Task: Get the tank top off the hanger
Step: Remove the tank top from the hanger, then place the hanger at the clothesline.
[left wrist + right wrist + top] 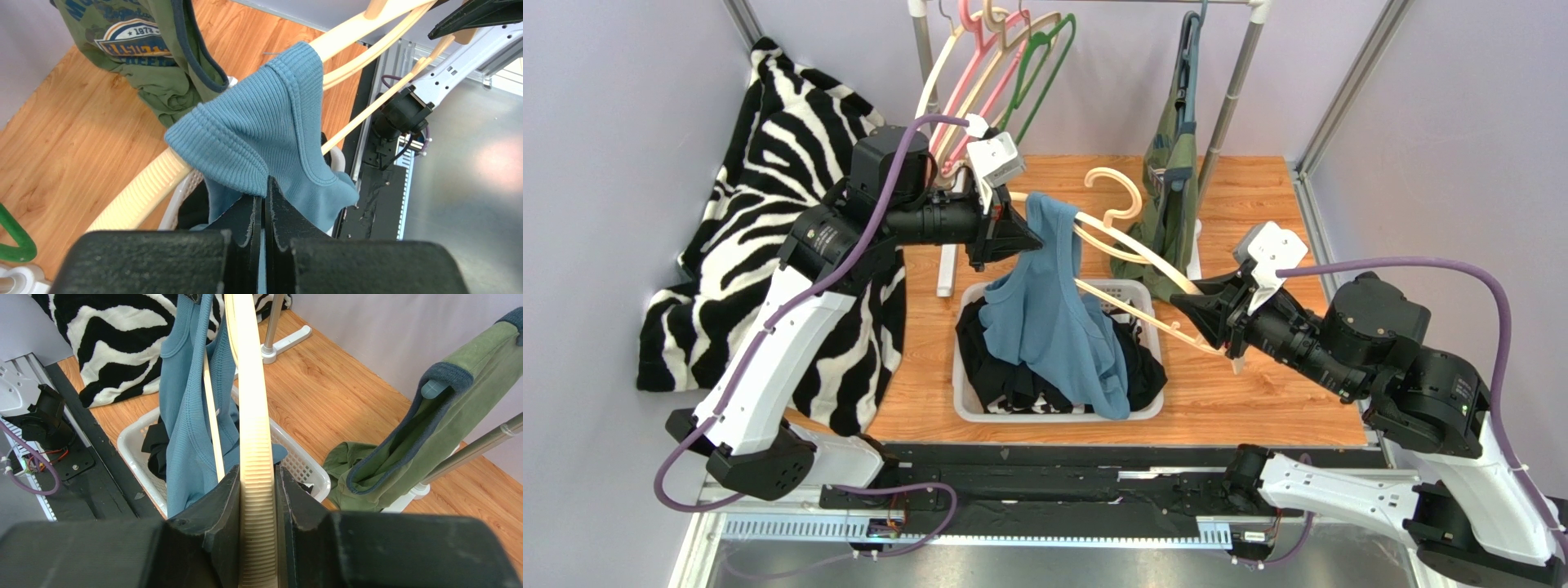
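Note:
A blue ribbed tank top [1060, 321] hangs by one strap from the left end of a cream hanger [1136, 251], over a white basket [972, 399]. My left gripper [1028, 235] is shut on the top's strap; in the left wrist view the blue fabric [258, 131] is pinched between its fingertips [265, 187], draped over the ribbed hanger arm [138, 196]. My right gripper [1201, 309] is shut on the hanger's other arm [255, 447], with the tank top [184, 429] hanging beyond it.
The basket holds dark clothes [1008, 374]. A green tank top [1169, 184] hangs on the rack [1238, 86] at the back, beside several empty hangers [995, 74]. A zebra-print cloth [781, 196] lies at the left. Walls close in both sides.

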{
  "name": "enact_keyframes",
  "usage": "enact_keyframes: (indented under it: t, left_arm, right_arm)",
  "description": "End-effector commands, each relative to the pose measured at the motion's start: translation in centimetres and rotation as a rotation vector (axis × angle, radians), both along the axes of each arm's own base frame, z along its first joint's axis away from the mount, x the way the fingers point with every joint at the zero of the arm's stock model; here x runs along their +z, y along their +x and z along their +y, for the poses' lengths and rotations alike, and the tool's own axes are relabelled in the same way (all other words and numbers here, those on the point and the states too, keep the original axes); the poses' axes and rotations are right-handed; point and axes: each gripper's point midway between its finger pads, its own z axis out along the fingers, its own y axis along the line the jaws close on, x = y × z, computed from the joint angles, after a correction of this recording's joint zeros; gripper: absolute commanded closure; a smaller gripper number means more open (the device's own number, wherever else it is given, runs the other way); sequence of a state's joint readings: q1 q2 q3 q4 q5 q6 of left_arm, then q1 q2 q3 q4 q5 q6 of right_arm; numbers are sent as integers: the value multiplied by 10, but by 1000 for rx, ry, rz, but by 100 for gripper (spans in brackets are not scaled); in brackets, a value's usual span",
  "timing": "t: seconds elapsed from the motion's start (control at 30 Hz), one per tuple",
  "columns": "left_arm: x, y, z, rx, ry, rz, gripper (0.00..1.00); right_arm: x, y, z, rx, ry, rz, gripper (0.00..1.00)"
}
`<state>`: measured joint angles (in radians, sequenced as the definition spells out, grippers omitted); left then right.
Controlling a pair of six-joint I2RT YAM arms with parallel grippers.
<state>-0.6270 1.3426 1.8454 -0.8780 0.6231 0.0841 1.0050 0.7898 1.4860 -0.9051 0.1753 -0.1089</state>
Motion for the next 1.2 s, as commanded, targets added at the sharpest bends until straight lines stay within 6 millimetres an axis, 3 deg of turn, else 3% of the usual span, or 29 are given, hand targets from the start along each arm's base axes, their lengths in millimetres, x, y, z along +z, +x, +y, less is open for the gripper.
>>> enact_keyframes:
  t: [0.0, 0.2, 0.43, 0.63, 0.73, 0.77, 0.83, 0.87, 0.9, 0.93, 1.03, 1.17]
  left_arm:
    - [42, -13, 16, 22, -59, -141, 100]
    - [90, 2, 44, 206, -93, -306, 100]
    - [98, 32, 51, 334, -71, -352, 100]
    - [118, 24, 39, 266, -108, -398, 100]
    - [90, 12, 20, 165, -48, -374, 100]
    - [61, 14, 13, 147, 22, -337, 100]
    - [34, 4, 5, 90, 82, -320, 100]
    - [4, 2, 1, 60, 141, -264, 100]
    - [-10, -2, -1, 37, 165, -242, 100]
    - [-34, -5, -1, 16, 210, -208, 100]
    - [-76, -11, 4, -12, 313, -179, 100]
    - [-125, 1, 18, 49, 467, -148, 100]
  right_arm:
    - [17, 2, -12, -47, 55, -44, 100]
    - [-1, -9, -32, -75, 38, 24, 100]
    - [-5, -44, -83, -95, 89, 83, 100]
    - [16, -54, -135, -214, 218, 28, 100]
    - [16, -46, -147, -296, 215, 12, 100]
    - [16, -43, -148, -317, 208, 12, 100]
    - [17, -31, -145, -371, 178, 12, 100]
    - [17, -26, -144, -391, 165, 10, 100]
    - [21, -21, -142, -412, 165, 5, 100]
    - [24, -17, -143, -439, 169, -3, 100]
    - [35, -10, -136, -444, 194, -27, 100]
    - [42, 0, -121, -443, 181, -35, 100]
